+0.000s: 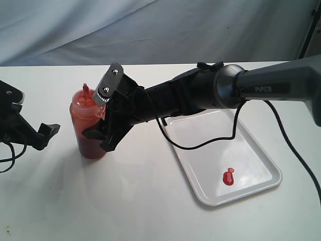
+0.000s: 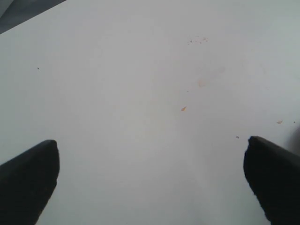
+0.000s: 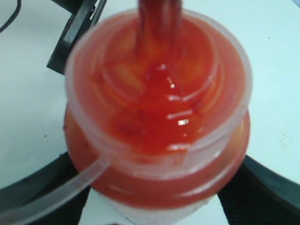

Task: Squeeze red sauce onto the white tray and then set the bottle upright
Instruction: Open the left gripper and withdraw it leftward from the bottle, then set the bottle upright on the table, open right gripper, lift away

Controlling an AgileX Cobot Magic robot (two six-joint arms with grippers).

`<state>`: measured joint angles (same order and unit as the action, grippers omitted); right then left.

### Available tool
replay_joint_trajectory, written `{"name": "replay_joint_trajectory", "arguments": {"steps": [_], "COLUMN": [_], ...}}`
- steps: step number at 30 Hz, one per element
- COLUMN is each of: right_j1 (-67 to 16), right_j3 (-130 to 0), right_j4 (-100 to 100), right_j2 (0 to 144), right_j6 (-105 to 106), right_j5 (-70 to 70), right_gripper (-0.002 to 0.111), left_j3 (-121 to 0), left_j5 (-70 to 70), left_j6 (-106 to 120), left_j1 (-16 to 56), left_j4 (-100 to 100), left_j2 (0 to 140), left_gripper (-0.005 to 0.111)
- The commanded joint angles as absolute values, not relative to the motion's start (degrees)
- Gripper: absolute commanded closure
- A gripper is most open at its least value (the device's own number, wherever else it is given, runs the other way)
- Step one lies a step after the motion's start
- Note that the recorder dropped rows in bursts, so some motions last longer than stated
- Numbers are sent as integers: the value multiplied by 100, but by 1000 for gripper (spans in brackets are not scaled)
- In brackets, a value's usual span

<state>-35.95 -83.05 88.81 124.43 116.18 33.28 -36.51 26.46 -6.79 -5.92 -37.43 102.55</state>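
One bottle stands upright on the white table, just left of the single tray, its lower part filled with dark red sauce and its walls smeared orange-red above. The right gripper reaches across the tray's far corner and clasps the bottle, one finger on each side. One small blob of sauce lies on the near right part of the tray. At far left, the left gripper hangs spread wide over bare tabletop, holding nothing.
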Motion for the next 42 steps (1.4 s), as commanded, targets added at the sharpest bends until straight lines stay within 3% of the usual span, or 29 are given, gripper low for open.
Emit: {"name": "replay_joint_trajectory", "arguments": {"steps": [1, 4, 8, 13, 18, 23, 29, 37, 40, 42], "right_j1": [-3617, -3617, -3617, -3617, -3617, -3617, -3580, -3583, -3583, -3565], "right_j3": [-8343, -8343, -8343, -8343, -8343, -8343, -8343, -8343, -8343, -8343], "right_j4": [8989, 8989, 8989, 9034, 9038, 9055, 8470, 3705, 2246, 1172], "right_j2": [12307, 12307, 12320, 12320, 12320, 12320, 12264, 11605, 11432, 11333], "right_j6": [11600, 11600, 11600, 11467, 11467, 11133, 10792, 6578, 5315, 4335], "right_j5": [3465, 3375, 3256, 3291, 3305, 3283, 3193, 2647, 2856, 3079], "right_gripper": [105, 100, 85, 47, 41, 13, 14, 15, 24, 38], "left_j3": [-3633, -3633, -3633, -3633, -3633, -3633, -3633, -3633, -3633, -3579], "left_j5": [2717, 2711, 2711, 2721, 2720, 2809, 2857, 2857, 2846, 2846], "left_j6": [-747, -767, -767, -762, -773, -912, -899, -899, -902, -902], "left_j1": [-604, -604, -604, -604, -604, -604, -604, -604, -604, -604], "left_j4": [-3683, -3683, -3683, -3683, -3683, -3696, -3696, -3696, -3696, -3696], "left_j2": [10208, 10208, 10208, 10208, 10208, 10208, 10208, 10208, 10208, 10169], "left_gripper": [2, 2, 2, 2, 2, 2, 2, 2, 2, 2]}}
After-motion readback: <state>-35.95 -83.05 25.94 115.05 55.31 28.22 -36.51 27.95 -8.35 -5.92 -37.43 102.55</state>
